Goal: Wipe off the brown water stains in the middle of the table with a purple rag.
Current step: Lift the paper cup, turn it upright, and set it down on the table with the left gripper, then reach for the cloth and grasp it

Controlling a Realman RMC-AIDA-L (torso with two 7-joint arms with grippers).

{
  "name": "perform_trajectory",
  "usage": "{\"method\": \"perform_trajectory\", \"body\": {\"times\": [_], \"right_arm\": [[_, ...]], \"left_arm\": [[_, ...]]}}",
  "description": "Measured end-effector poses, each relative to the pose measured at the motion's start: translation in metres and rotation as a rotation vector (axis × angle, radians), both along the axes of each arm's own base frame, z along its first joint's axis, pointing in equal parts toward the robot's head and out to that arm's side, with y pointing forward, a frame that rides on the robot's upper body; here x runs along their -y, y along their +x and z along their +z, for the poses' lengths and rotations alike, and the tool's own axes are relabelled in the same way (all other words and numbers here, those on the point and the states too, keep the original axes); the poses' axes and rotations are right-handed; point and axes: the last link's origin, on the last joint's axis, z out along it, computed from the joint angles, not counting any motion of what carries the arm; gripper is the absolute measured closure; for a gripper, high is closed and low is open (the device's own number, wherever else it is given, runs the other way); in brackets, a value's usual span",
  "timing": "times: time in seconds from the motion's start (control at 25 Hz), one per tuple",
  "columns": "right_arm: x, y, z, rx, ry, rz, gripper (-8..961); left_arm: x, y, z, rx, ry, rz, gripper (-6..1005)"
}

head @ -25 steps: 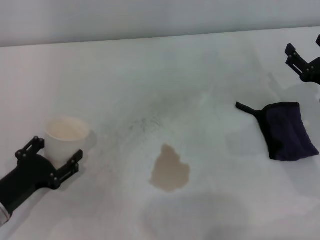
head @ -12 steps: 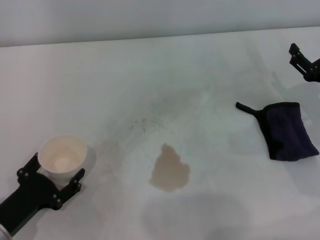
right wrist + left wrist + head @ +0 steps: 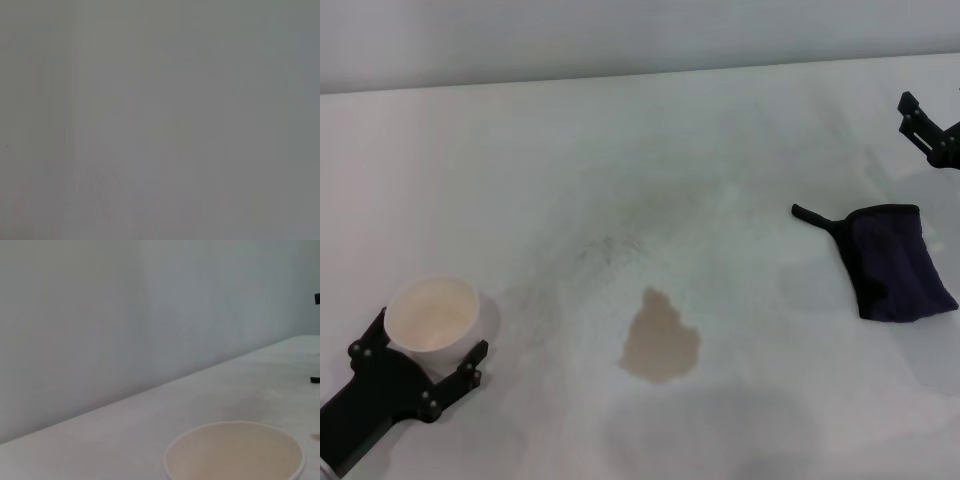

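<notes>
My left claw (image 3: 425, 365) is matte black all over: two short, blocky fingers forking out of a thick rounded black wrist, each finger studded with small knobby screw heads at its tip and base. A pale band shows where the wrist runs out of view. My right claw (image 3: 928, 128) is the same flat black, angular and knuckled, only partly in view.

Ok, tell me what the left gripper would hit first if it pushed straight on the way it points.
The white paper cup. The left gripper points up and away from the robot with the cup between its fingers. Past the cup, the line looks free across bare table, though depth is hard to judge.
</notes>
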Motion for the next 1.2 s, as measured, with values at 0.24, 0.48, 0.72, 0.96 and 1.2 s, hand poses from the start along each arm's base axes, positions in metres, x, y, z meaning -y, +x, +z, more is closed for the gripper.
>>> {"method": "perform_trajectory", "body": {"times": [0.24,0.48,0.72,0.96,1.2], "right_arm": [[0.001,0.000,0.000,-0.001,-0.001,-0.003,95],[0.001,0.001,-0.001,-0.001,-0.002,-0.005,95],[0.001,0.000,-0.003,-0.007,-0.005,-0.003,95],[0.002,0.000,-0.003,-0.009,-0.007,-0.005,95],[0.002,0.001,-0.003,-0.005,-0.006,-0.006,95]], "left_arm": [[0.015,-0.002,0.003,0.023,0.019,0.001,107],[0.034,-0.007,0.005,0.031,0.038,0.011,106],[0.051,-0.015,0.005,0.022,0.036,0.050,107],[0.062,-0.018,0.005,0.010,0.050,0.058,107],[0.077,-0.022,0.013,0.009,0.125,0.078,107]]}}
